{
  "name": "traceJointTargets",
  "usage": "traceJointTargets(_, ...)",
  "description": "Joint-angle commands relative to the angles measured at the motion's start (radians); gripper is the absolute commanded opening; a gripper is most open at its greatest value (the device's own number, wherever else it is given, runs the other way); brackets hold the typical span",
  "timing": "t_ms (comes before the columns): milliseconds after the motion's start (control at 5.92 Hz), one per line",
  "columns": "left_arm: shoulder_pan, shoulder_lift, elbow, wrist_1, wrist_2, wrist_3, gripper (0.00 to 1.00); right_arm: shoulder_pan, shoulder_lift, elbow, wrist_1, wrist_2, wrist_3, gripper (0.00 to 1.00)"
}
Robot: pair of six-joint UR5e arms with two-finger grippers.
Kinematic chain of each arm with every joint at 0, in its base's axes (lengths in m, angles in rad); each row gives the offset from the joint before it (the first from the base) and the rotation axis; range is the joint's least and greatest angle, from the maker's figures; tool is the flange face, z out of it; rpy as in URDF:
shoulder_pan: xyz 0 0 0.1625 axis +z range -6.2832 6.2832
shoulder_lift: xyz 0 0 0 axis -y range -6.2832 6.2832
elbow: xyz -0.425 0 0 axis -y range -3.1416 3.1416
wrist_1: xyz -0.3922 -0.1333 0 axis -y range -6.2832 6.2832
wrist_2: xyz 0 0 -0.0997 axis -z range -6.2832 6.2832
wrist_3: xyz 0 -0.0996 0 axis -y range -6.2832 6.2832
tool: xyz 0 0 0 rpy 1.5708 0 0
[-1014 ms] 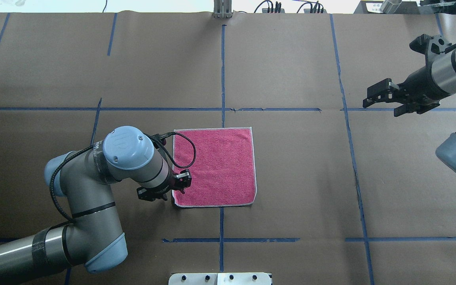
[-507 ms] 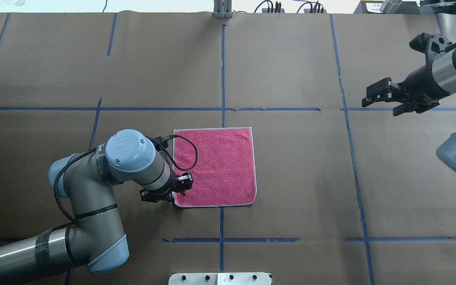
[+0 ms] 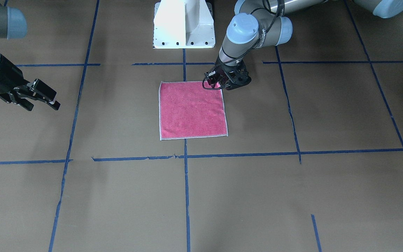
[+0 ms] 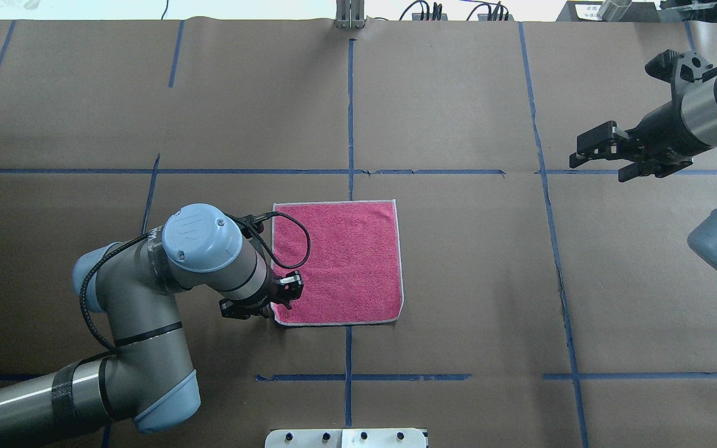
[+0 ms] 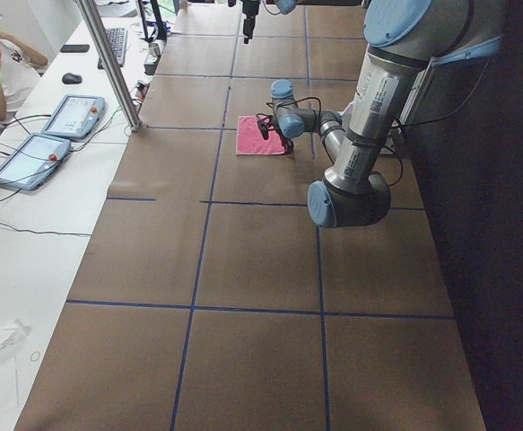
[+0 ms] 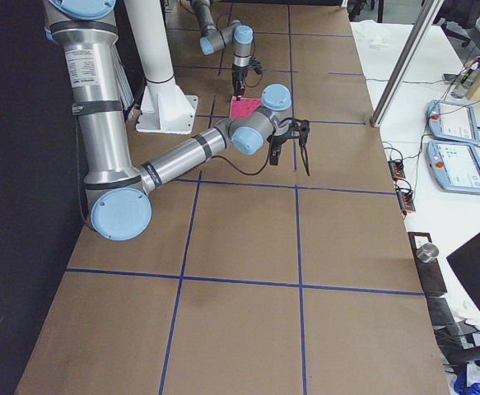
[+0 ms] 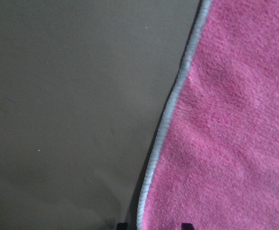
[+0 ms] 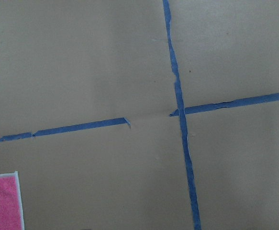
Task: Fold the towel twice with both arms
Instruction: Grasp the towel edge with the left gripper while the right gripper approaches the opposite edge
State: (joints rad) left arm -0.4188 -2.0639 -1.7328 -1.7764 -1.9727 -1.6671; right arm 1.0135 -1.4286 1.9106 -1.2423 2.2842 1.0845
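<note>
Brown counter point(image 8: 82, 57) fills the view, crossed by two lines of blue tape point(image 8: 180, 96) with torn gaps. A pink towel point(image 8: 3, 203) corner, pale-edged, shows at bottom left.

Barely any writing legible.

Can make out a faint embossed mark on the blue joint cap point(image 4: 196, 233) of the left arm point(image 4: 147, 298), maybe a two-letter logo, too soft to read for sure. See white letters on the dark band point(image 3: 262, 33) beside that cap, starting with what looks like a W, then illegible. Find a white printed label point(image 5: 375, 90) on that arm's upright tube and a similar label point(image 6: 81, 64) on the right arm point(image 6: 104, 140), both in type too small to decipher.
</note>
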Motion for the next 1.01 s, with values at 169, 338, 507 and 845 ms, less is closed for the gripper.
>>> traceJointTargets(169, 0.0, 0.005, -0.004, 0.0, -0.003, 0.0, 0.08, -0.001, 0.0, 0.004, -0.003, 0.004, 0.002, 1.0)
traceJointTargets(338, 0.0, 0.004, -0.004, 0.0, -0.008, -0.002, 0.02, -0.006, 0.0, 0.004, -0.003, 0.004, 0.002, 1.0)
traceJointTargets(507, 0.0, 0.007, -0.033, 0.008, -0.011, -0.002, 0.0, -0.042, 0.007, 0.004, -0.002, -0.006, 0.049, 1.0)
traceJointTargets(845, 0.0, -0.001, -0.039, 0.009, -0.012, 0.0, 0.0, -0.253, 0.135, -0.002, -0.003, -0.183, 0.313, 1.0)
